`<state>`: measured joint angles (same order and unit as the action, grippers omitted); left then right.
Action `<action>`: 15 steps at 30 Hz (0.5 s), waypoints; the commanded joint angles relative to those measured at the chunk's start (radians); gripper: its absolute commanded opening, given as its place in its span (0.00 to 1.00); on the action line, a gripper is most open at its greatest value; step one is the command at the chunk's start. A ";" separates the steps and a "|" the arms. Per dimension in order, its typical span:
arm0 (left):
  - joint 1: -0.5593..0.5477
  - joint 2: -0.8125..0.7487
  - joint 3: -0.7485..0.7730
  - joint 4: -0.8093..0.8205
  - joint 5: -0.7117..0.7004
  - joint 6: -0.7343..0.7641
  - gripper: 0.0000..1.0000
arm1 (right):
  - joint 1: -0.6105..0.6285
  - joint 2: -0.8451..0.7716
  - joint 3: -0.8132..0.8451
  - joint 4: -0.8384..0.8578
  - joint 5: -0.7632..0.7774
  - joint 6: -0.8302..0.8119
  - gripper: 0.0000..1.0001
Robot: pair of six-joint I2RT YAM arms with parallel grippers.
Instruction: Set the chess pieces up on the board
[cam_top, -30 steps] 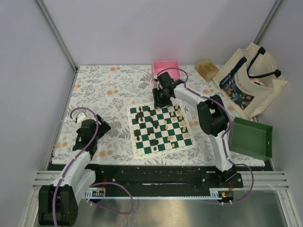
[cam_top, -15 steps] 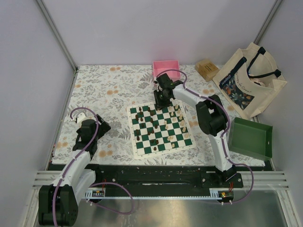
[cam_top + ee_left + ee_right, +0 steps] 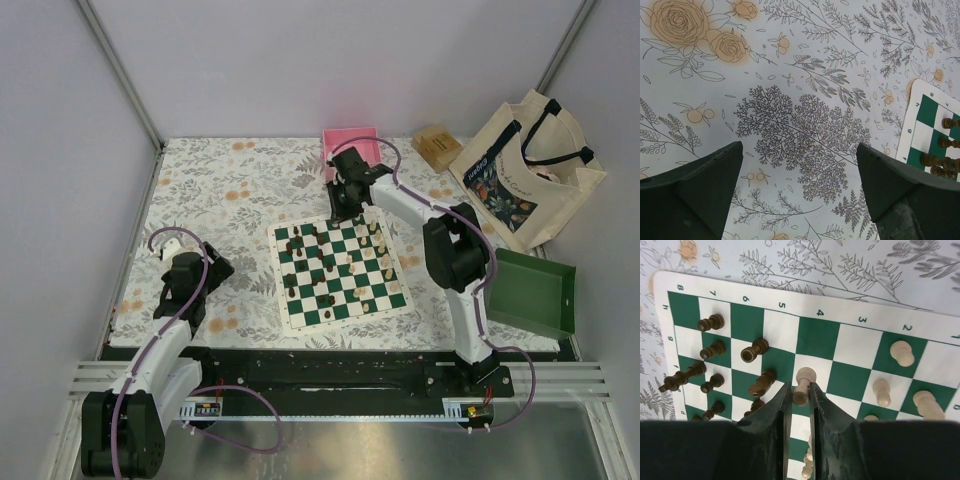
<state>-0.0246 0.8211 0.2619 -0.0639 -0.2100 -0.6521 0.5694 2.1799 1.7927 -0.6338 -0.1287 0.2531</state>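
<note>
The board (image 3: pixel 350 318) lies in the middle of the flowered table, with dark chess pieces (image 3: pixel 303 268) on its left half and cream ones (image 3: pixel 385 262) on its right. My right gripper (image 3: pixel 345 207) reaches over the board's far edge. In the right wrist view this gripper (image 3: pixel 800 390) is shut on a cream pawn (image 3: pixel 802 385), over the board (image 3: pixel 817 335) near column 4. Dark pieces (image 3: pixel 754 349) stand to its left and cream pieces (image 3: pixel 902 352) to its right. My left gripper (image 3: pixel 800 165) hangs open over bare cloth left of the board (image 3: pixel 932 107), holding nothing.
A pink tray (image 3: pixel 352 140) sits just behind the right gripper. A green tray (image 3: pixel 530 292) lies at the right edge, with a tote bag (image 3: pixel 528 170) and a wooden block (image 3: pixel 437 147) at the back right. Dark pieces (image 3: pixel 939 161) stand near the board's left edge.
The right gripper's jaws have closed onto the cream pawn, and the wrist has shifted slightly toward the board's far edge. The left arm has not moved.
</note>
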 commanded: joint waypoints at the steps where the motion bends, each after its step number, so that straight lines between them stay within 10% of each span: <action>1: 0.002 0.003 0.027 0.046 -0.005 0.003 0.99 | -0.002 -0.112 0.042 0.008 0.104 -0.032 0.22; 15: 0.002 0.004 0.027 0.045 -0.003 0.003 0.99 | -0.144 -0.089 0.034 0.026 0.212 0.006 0.22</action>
<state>-0.0246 0.8211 0.2619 -0.0639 -0.2100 -0.6518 0.4400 2.1071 1.8080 -0.6250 0.0349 0.2474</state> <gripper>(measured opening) 0.988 0.254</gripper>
